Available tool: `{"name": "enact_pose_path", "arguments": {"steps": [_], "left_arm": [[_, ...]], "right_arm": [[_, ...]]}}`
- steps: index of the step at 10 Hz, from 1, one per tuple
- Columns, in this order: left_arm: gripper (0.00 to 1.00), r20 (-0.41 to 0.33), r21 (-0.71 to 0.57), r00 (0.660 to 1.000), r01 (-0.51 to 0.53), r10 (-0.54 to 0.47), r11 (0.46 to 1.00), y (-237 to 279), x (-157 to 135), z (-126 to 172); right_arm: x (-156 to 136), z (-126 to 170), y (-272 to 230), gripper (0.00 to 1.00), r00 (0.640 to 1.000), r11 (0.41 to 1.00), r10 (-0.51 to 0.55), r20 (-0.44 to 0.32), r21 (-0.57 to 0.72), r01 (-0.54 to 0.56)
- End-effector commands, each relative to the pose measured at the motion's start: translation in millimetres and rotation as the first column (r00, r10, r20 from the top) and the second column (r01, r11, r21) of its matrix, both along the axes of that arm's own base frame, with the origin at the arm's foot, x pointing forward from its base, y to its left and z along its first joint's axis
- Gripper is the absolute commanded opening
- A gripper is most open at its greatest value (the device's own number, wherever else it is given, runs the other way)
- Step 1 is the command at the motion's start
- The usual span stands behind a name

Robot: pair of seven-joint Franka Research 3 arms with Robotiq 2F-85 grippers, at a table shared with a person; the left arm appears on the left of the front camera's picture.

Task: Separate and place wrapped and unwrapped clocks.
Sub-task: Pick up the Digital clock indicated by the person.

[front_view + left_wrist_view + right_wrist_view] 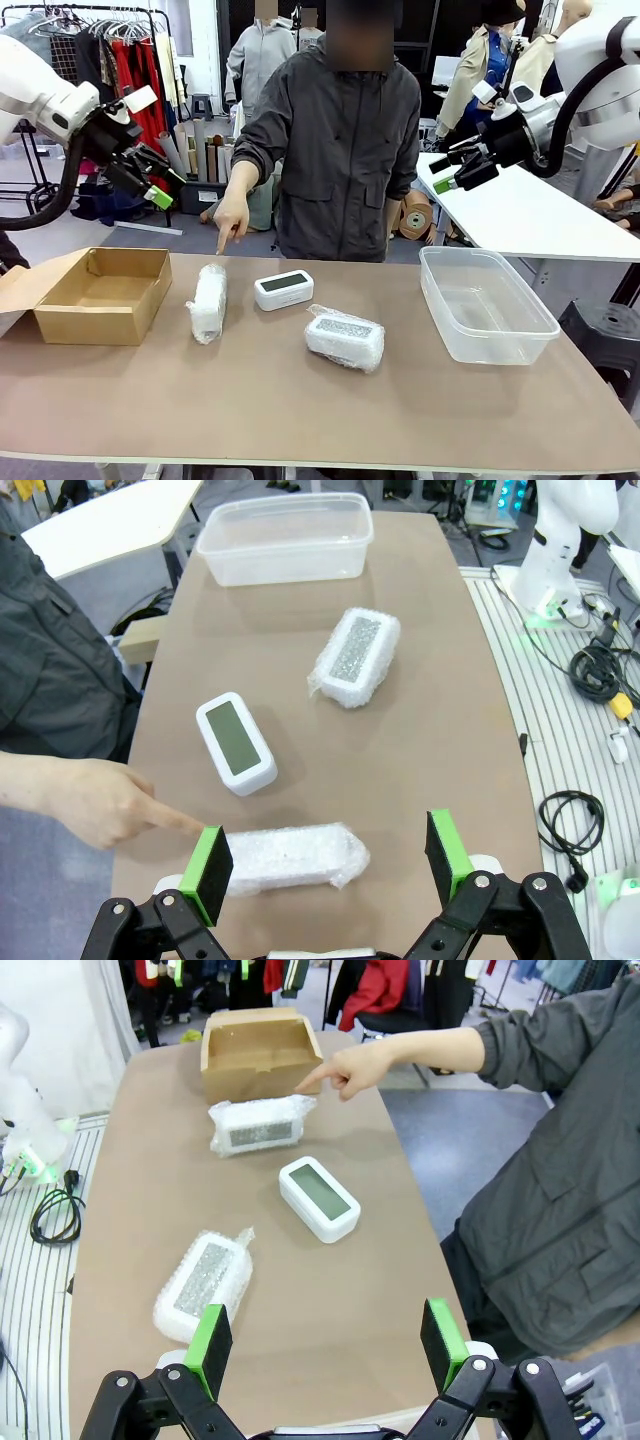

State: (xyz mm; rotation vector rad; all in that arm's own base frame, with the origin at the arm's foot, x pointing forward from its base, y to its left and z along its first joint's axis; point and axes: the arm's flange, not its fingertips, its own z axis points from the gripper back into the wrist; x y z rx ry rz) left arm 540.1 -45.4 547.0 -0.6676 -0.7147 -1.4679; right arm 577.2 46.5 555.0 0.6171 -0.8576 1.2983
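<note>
Three white clocks lie mid-table. A bubble-wrapped clock [208, 302] [290, 858] [258, 1125] is at the left, and the person's hand [230, 218] [95, 800] [350, 1068] points a finger at it. The bare clock [284, 289] [237, 743] [319, 1198] with a grey-green screen sits in the middle. A second wrapped clock [345, 337] [354, 656] [203, 1282] lies nearer the front. My left gripper [160, 180] [328, 860] hangs open high above the table's left end. High at the right, my right gripper [442, 175] [328, 1344] is open too. Both are empty.
An open cardboard box [105, 292] [258, 1048] stands at the table's left end. A clear plastic tub [484, 302] [285, 537] stands at the right end. A white table [530, 215] lies beyond the right side. Cables [595, 670] run on the floor.
</note>
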Motion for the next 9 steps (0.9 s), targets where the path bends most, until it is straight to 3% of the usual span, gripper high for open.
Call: {"name": "enact_pose_path", "arguments": {"steps": [1,8,9], "left_arm": [[1.0,0.001,-0.001,1.0,0.0,0.0,1.0,0.8,0.7,0.6],[1.0,0.0,0.0,1.0,0.0,0.0,1.0,0.0,0.0,0.0],[1.0,-0.068,0.075,0.997,-0.028,0.033,0.997,-9.1,-8.8,8.9]], "right_arm": [[-0.6,2.2,-0.1,1.0,1.0,1.0,-0.002,0.005,0.0,0.002],[-0.6,2.2,-0.1,1.0,1.0,1.0,-0.002,0.005,0.0,0.002],[-0.6,2.2,-0.1,1.0,1.0,1.0,-0.002,0.005,0.0,0.002]]}}
